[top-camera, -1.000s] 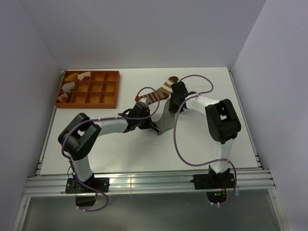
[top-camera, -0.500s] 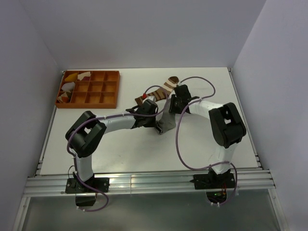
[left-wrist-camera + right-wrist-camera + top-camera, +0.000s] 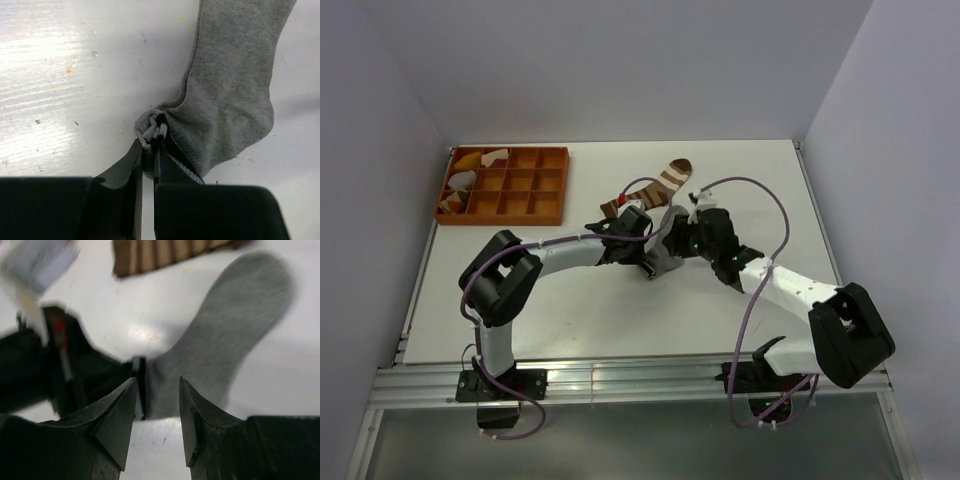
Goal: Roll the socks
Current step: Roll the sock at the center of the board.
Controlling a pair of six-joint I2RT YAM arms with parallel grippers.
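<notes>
Top camera: the grey sock (image 3: 665, 262) is seen lying flat on the white bench (image 3: 570, 310). Its cuff is pinched by the left end effector (image 3: 645, 268), whose fingers are pressed together on the cloth. The right end effector (image 3: 682, 245) is held just over the right side of the grey sock, with its fingers apart and nothing between them. The brown sock (image 3: 655, 190) with white stripes is laid just beyond the grey sock. An orange tray (image 3: 560, 185) is set well to the left of the grey sock, and yellow and white cloth pieces (image 3: 470, 170) are kept in its left boxes.

A second ago the right end effector was placed at the far end of the grey sock and the right arm was folded up tall. Now that arm has been swung low and out to the right, and its fingers have been opened wider. The left arm has been moved a little to the right as well.

Left wrist camera: the striped cuff (image 3: 152, 127) is seen bunched up and clamped between the two dark fingers (image 3: 127, 170). The rest of the grey sock (image 3: 230, 100) is spread out away from the cuff.

Right wrist camera: the picture is blurred. The two fingers (image 3: 117, 415) are seen held apart above the grey sock (image 3: 235, 320). The left end effector (image 3: 142, 390) is seen at the grey sock's left edge, and the brown sock (image 3: 165, 255) is seen beyond it.
</notes>
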